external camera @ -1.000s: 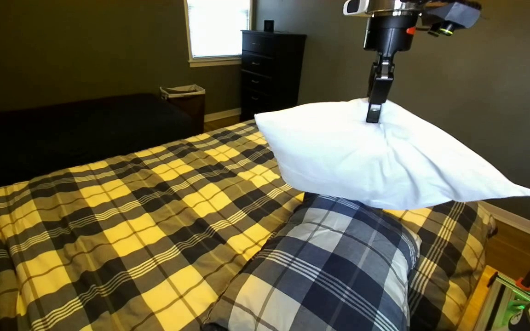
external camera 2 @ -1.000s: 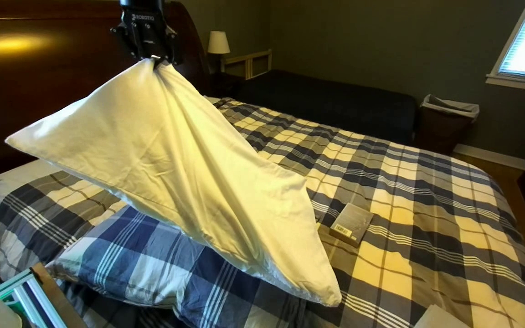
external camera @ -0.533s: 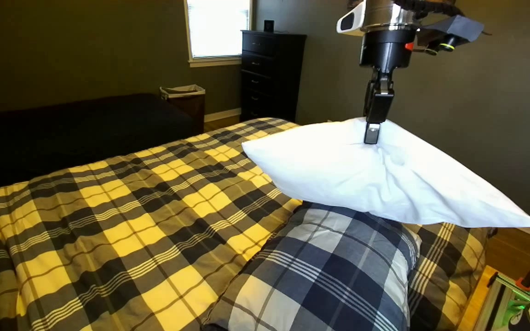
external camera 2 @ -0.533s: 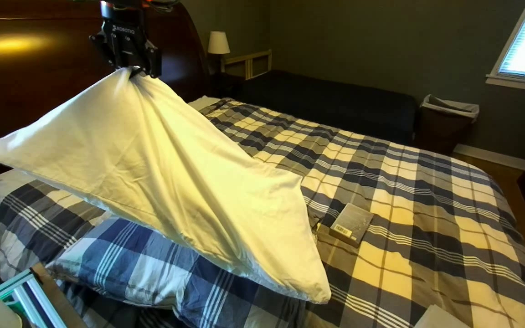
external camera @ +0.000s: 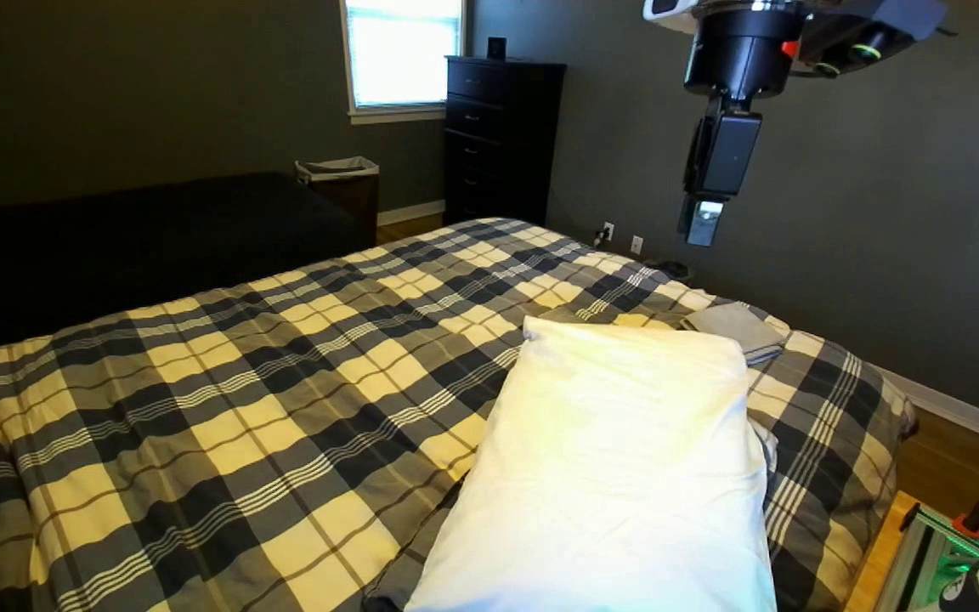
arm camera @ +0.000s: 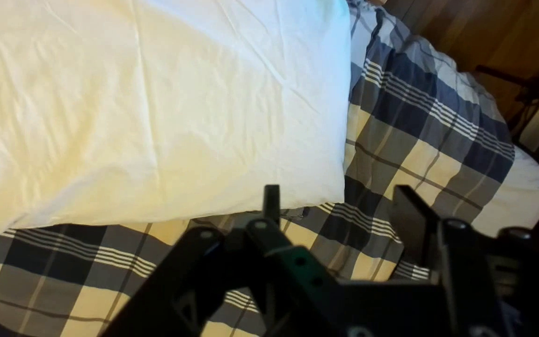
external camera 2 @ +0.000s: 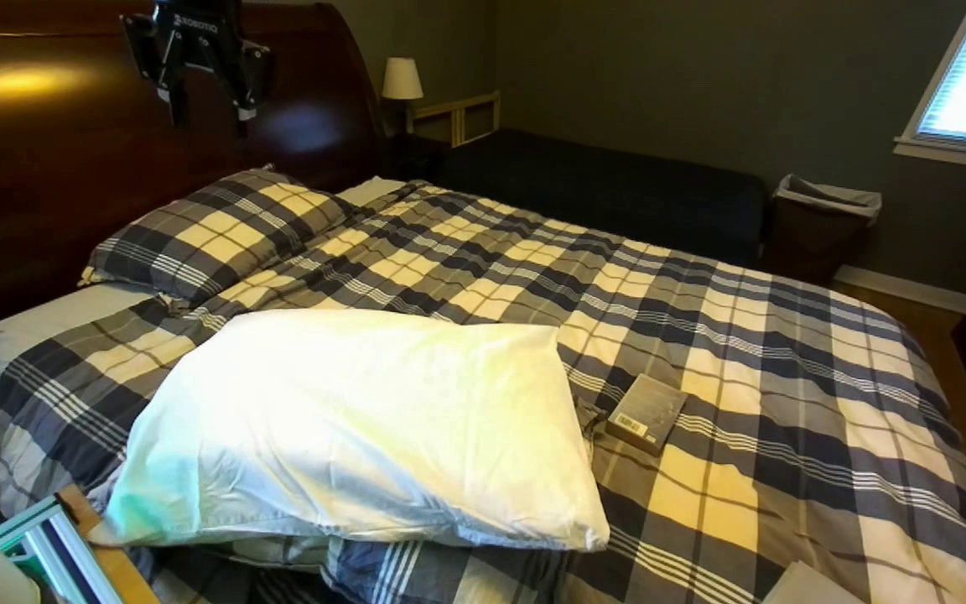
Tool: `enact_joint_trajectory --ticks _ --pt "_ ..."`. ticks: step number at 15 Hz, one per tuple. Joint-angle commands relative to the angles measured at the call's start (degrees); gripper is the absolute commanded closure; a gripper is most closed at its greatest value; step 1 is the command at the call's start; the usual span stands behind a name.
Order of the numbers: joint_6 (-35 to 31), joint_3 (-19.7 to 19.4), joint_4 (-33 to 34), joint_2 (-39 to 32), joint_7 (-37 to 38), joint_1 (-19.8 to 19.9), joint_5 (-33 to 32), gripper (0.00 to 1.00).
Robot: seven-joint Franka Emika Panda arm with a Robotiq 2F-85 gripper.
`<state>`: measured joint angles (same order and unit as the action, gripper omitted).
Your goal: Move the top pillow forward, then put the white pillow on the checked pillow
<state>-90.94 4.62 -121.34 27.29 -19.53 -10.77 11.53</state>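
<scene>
The plain white pillow lies flat on the bed, spread over the checked pillow. Only a strip of that navy-and-white plaid pillow shows along the near edge in an exterior view; the white pillow hides the rest. Above the bed, on the headboard side, my gripper hangs with its fingers apart and nothing between them. In the wrist view the gripper is open over the edge and corner of the white pillow, apart from it.
A further plaid pillow leans by the wooden headboard. A small grey box lies on the plaid bedspread beside the white pillow. A metal frame stands at the bedside, near the robot's base.
My gripper has opened and let go of the white pillow, which has dropped from hanging and tilted to lying over the checked pillow. The gripper has shifted slightly toward the headboard.
</scene>
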Motion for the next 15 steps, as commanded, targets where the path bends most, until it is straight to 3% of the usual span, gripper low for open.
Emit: enact_joint_trajectory --ticks 1,7,10,11,15 --pt "-1.9 -0.5 0.3 1.4 -2.3 0.5 -4.0 0.04" --pt "-7.3 -3.1 1.5 1.1 -15.2 0.5 -19.4 0.0" --pt "-12.3 -5.1 0.5 0.8 -16.1 0.9 -18.9 0.0" --pt "-9.7 -4.1 1.8 0.7 -14.6 0.7 -18.5 0.0" --pt "-11.1 -4.9 1.4 0.4 -15.3 1.0 -18.4 0.0"
